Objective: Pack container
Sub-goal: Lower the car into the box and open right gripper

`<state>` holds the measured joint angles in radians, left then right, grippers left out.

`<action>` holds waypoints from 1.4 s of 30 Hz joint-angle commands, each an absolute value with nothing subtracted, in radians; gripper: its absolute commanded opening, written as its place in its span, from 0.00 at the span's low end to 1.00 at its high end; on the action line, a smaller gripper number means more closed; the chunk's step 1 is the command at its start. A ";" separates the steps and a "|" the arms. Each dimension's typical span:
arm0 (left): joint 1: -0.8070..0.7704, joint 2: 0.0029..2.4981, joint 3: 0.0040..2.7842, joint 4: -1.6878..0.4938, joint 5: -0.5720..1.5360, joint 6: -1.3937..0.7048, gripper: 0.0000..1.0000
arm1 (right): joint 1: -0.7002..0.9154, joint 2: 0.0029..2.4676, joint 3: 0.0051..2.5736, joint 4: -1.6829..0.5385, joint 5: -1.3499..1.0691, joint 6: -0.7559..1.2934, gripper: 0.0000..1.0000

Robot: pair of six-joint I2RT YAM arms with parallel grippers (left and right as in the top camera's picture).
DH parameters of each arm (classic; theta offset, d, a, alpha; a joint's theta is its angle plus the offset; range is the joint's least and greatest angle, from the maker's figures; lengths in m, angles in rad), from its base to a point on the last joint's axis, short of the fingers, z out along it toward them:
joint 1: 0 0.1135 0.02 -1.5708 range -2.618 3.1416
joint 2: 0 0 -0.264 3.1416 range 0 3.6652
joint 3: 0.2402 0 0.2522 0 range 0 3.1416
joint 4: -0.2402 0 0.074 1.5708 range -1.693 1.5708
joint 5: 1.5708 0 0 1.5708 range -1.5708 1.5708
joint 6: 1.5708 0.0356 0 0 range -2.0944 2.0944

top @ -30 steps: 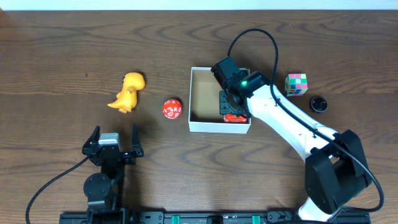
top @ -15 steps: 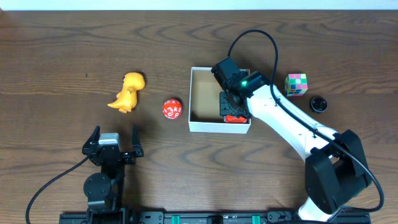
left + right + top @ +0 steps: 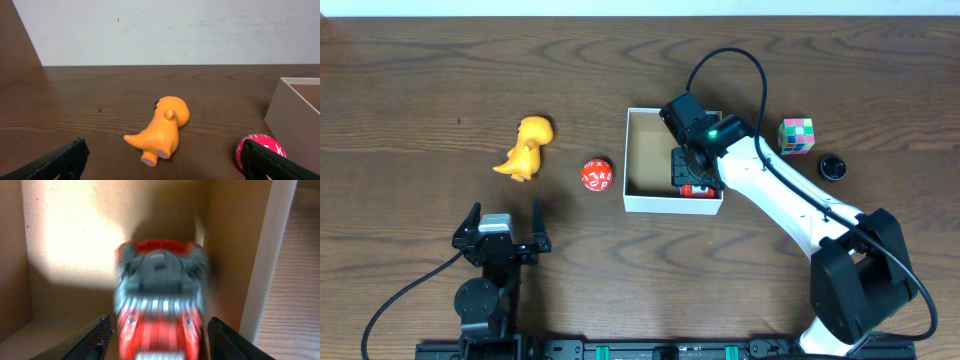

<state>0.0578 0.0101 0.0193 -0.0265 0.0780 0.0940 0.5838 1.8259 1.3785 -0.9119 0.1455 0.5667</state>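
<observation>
The table of dark wood spreads under everything. My right arm reaches across it from the near right corner to the container, a white-walled square box with a brown inside that sits a little right of the table's middle. My right gripper hangs down inside the box, against its right wall and toward the near corner. My left gripper rests at the near left, well apart from the box, its jaws spread and nothing between them.

Out on the table lie the things I judge are left to pack. A yellow dinosaur lies on its side to the left, and a red ball with white marks sits just beside the box's left wall. A many-coloured cube stands to the right of the box, with a small black cap near it.

Inside the box, my wrist camera shows a red and grey toy car blurred between my fingers, low over the cardboard floor beside the right wall. A thin gap shows on either side of it, so I take my right hand to have let go. Whether the car is fully settled on the floor I cannot tell through the blur.

So one toy is in, as far as I can see, and the rest of the box floor is bare. The dinosaur, ball and cube are not yet packed, so I reckon I am early in the job
</observation>
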 commanded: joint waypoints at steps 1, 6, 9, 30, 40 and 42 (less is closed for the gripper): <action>0.056 0.004 0.004 -0.064 0.090 0.094 0.98 | 0.581 1.826 1.398 -0.912 0.146 0.560 0.66; 0.056 0.004 0.004 -0.063 0.090 0.094 0.98 | 0.581 1.826 1.398 -0.908 0.146 0.560 0.66; 0.056 0.004 0.004 -0.064 0.090 0.094 0.98 | 0.581 1.826 1.398 -0.892 0.146 0.559 0.66; 0.056 0.004 0.004 -0.063 0.090 0.094 0.98 | 0.570 1.826 1.398 -0.823 0.202 0.508 0.04; 0.056 0.004 0.004 -0.063 0.090 0.093 0.98 | 0.570 1.826 1.398 -0.906 0.167 0.511 0.07; 0.056 0.004 0.004 -0.063 0.090 0.094 0.98 | 0.570 1.826 1.398 -0.905 0.150 0.512 0.06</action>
<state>0.0578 0.0101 0.0193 -0.0269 0.0780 0.0940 0.5762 1.8259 1.3800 -0.9012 0.1734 0.5114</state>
